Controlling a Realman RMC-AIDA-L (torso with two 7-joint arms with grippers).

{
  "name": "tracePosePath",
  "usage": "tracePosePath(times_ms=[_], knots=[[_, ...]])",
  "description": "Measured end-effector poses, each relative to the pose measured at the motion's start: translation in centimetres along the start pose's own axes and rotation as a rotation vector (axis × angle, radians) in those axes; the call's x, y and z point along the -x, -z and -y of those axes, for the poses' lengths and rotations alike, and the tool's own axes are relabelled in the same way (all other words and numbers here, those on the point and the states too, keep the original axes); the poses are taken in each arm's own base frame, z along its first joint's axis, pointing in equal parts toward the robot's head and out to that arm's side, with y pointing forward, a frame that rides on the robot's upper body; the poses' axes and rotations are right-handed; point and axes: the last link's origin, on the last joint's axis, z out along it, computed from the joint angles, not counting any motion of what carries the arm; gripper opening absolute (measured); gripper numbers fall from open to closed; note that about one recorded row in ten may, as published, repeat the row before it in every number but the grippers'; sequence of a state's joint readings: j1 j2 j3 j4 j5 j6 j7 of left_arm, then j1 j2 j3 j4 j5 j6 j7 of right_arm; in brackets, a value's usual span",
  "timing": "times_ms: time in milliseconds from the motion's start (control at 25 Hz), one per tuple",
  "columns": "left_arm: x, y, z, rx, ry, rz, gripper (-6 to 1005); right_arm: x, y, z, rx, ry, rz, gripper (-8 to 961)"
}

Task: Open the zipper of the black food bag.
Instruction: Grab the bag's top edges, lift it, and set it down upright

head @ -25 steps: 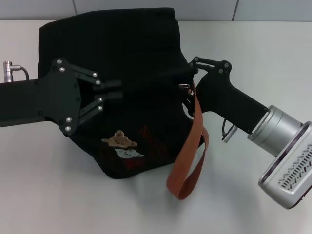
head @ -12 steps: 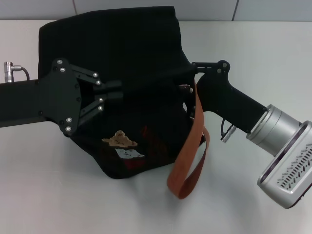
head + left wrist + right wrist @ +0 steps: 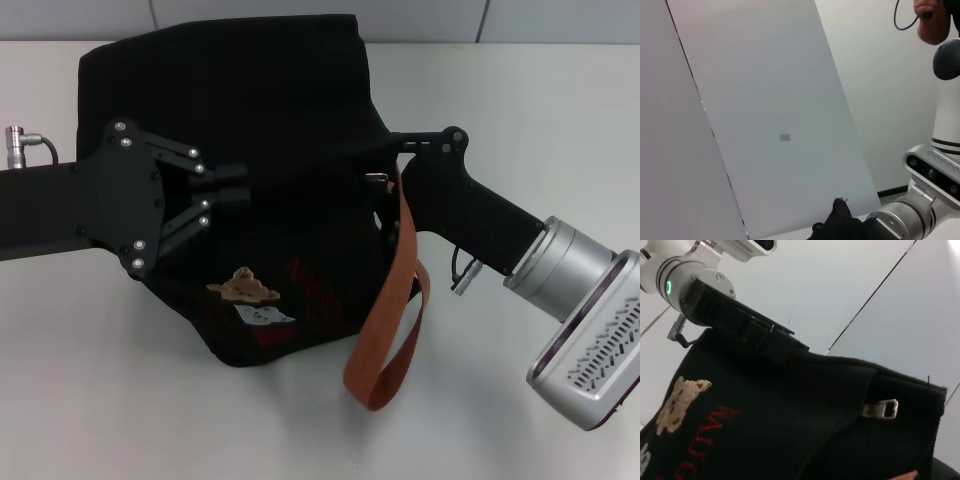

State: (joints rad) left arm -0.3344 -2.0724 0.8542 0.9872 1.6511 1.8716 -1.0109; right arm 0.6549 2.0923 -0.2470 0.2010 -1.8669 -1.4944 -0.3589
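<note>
We pinch the boxy black fabric food bag (image 3: 250,110) mid-frame with our left gripper (image 3: 232,186); our right gripper (image 3: 385,152), grip unclear, has closed, zipper unseen.

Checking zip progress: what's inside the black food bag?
Nothing inside shows. The black food bag lies on the white table with fabric covering its contents. The left gripper and right gripper are at its top; the zipper line is not discernible.

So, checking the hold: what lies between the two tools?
In the head view, only the black food bag: left tool and right tool press its opposite sides.
</note>
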Motion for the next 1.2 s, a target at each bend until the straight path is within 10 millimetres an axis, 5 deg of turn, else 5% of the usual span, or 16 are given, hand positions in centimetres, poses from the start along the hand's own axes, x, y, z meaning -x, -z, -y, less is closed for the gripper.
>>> tracePosePath(times_ms=[1200], knots=[[0.8,1.6,-0.5,-0.067,0.017,-0.006,84,-0.9,0.4,-0.7,0.033,-0.012,-0.066,-1]])
